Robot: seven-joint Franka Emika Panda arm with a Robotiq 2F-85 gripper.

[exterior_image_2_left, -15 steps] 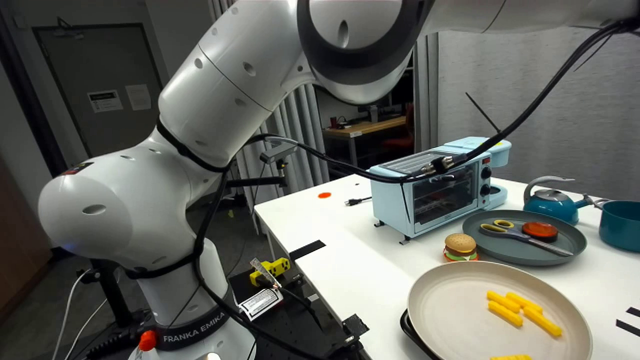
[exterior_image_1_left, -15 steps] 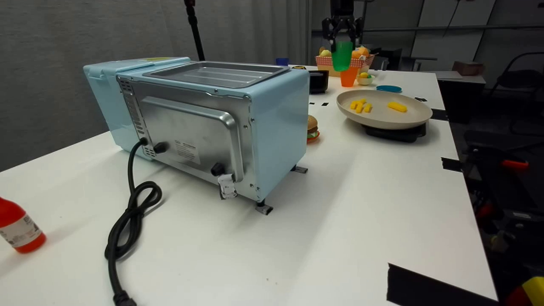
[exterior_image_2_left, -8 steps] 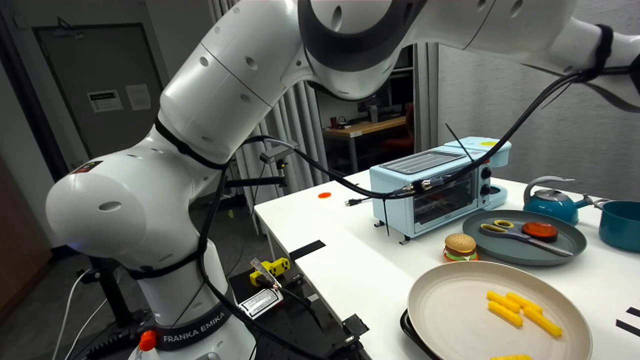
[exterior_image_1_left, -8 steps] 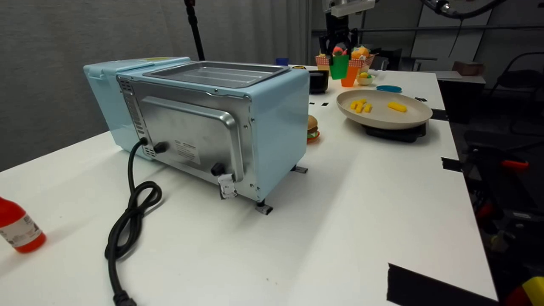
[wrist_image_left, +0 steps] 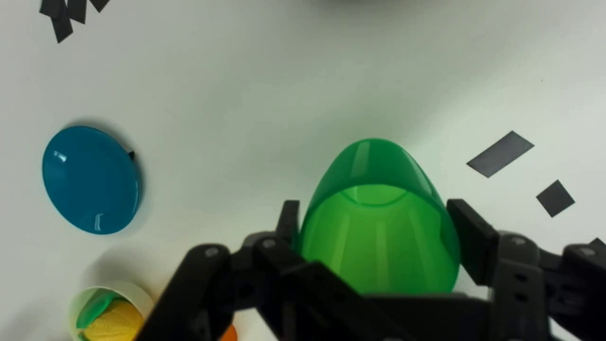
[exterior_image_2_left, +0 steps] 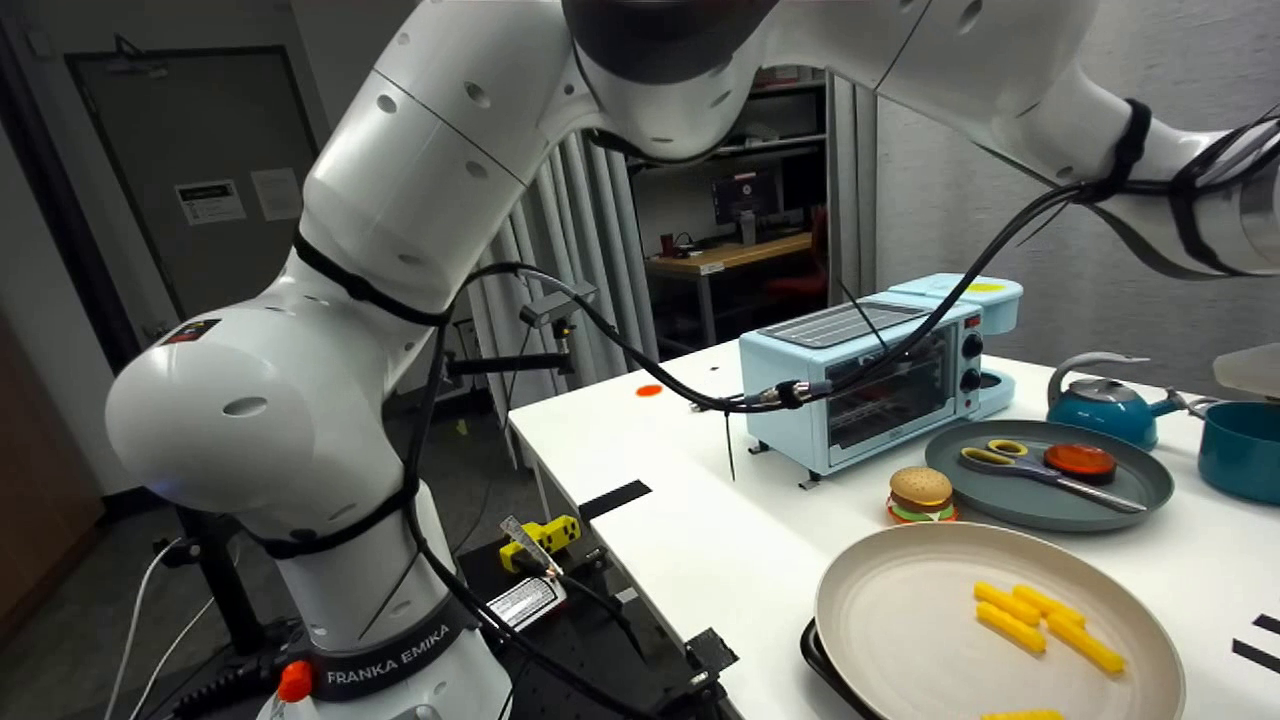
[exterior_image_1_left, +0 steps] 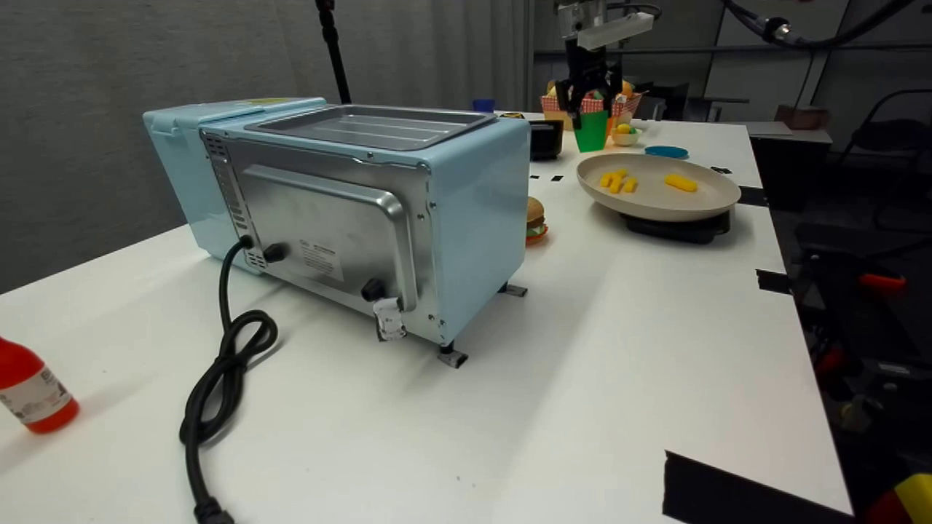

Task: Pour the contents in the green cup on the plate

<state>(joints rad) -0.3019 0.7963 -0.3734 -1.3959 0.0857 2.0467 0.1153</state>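
My gripper point(wrist_image_left: 376, 222) is shut on the green cup point(wrist_image_left: 378, 161), one black finger on each side of it near the rim. In the wrist view I look into the cup and see only bare green walls and floor. In an exterior view the gripper point(exterior_image_1_left: 592, 114) holds the green cup point(exterior_image_1_left: 591, 132) upright, low over the table beyond the plate; I cannot tell whether its base touches the table. The yellow bits point(exterior_image_2_left: 1010, 628) lie on the beige plate point(exterior_image_2_left: 900, 600). The plate point(exterior_image_1_left: 659, 207) and bits point(exterior_image_1_left: 615, 182) show in both exterior views.
A blue dish point(wrist_image_left: 90, 180) and a small bowl point(wrist_image_left: 135, 293) with yellow and green pieces lie left of the cup in the wrist view. A fruit basket point(exterior_image_1_left: 557, 109) stands behind. The orange cup is mostly hidden. The toaster point(exterior_image_2_left: 870, 380), burger point(exterior_image_2_left: 920, 493), grey plate point(exterior_image_2_left: 960, 470) and blue pot point(exterior_image_2_left: 1240, 450) are nearby.
My gripper has come down toward the table with the green cup in it. The arm has shifted in view. The yellow bits and the plate have not moved.
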